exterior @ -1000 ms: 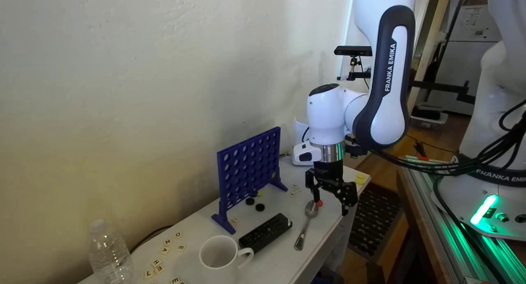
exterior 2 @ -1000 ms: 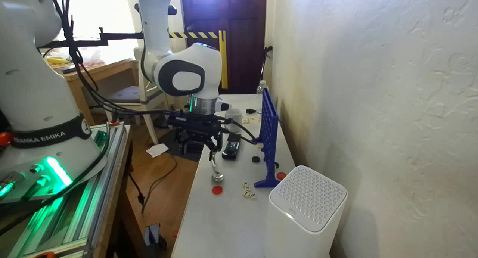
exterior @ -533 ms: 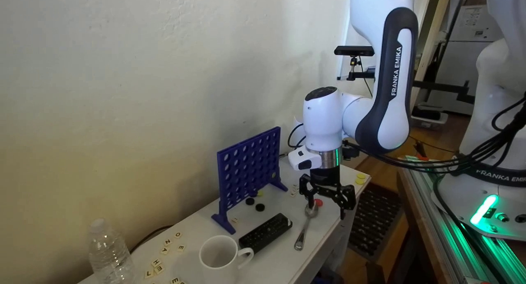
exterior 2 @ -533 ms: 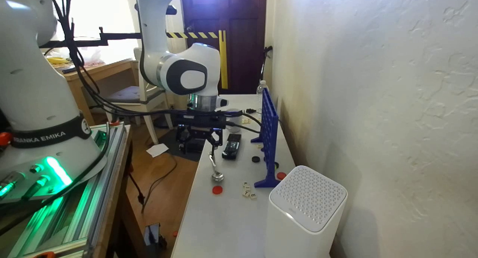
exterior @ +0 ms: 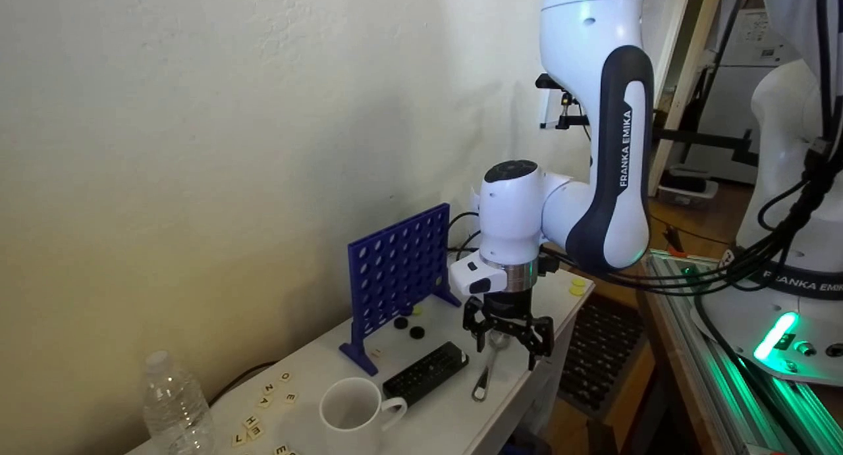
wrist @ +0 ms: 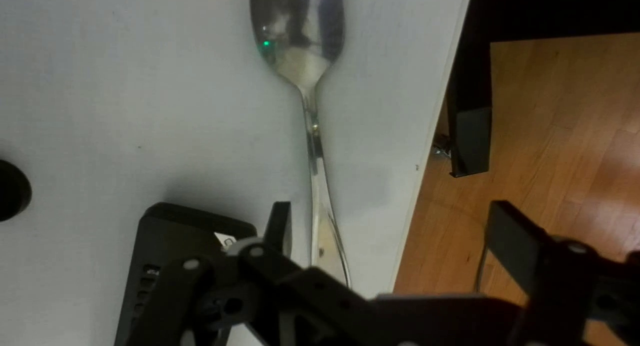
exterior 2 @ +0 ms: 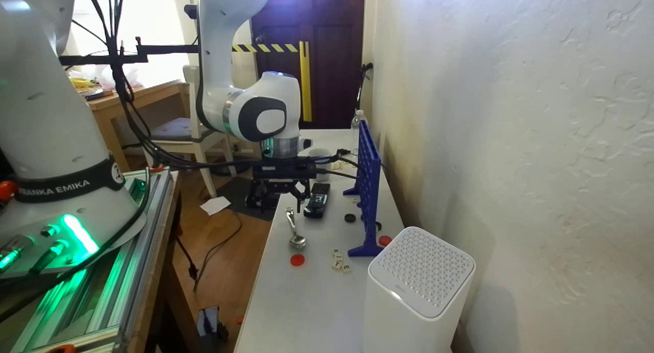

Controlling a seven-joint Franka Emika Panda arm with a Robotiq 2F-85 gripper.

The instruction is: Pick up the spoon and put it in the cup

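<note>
The spoon lies on the white table, its handle [exterior: 484, 379] toward the cup and its bowl partly behind my finger in an exterior view. It also shows in an exterior view [exterior 2: 297, 241] and in the wrist view [wrist: 300, 35]. My gripper [exterior: 506, 356] is open and empty above the spoon; it shows in the wrist view [wrist: 392, 206] too. There the spoon's handle runs between the fingers, closer to the left finger [wrist: 280, 223]; the right finger is over the floor beyond the table edge. The white cup [exterior: 352, 419] stands upright, partly hidden by cables in an exterior view [exterior 2: 319, 153].
A black remote [exterior: 425, 373] lies between cup and spoon. A blue game frame [exterior: 398, 270] stands near the wall. A water bottle [exterior: 176, 405], letter tiles [exterior: 253, 428], a red disc [exterior 2: 297, 260] and a white cylinder-like box [exterior 2: 419, 291] are on the table.
My gripper has moved lower and from near the spoon's bowl toward its handle end and the cup, staying open. The spoon and the cup have not moved.
</note>
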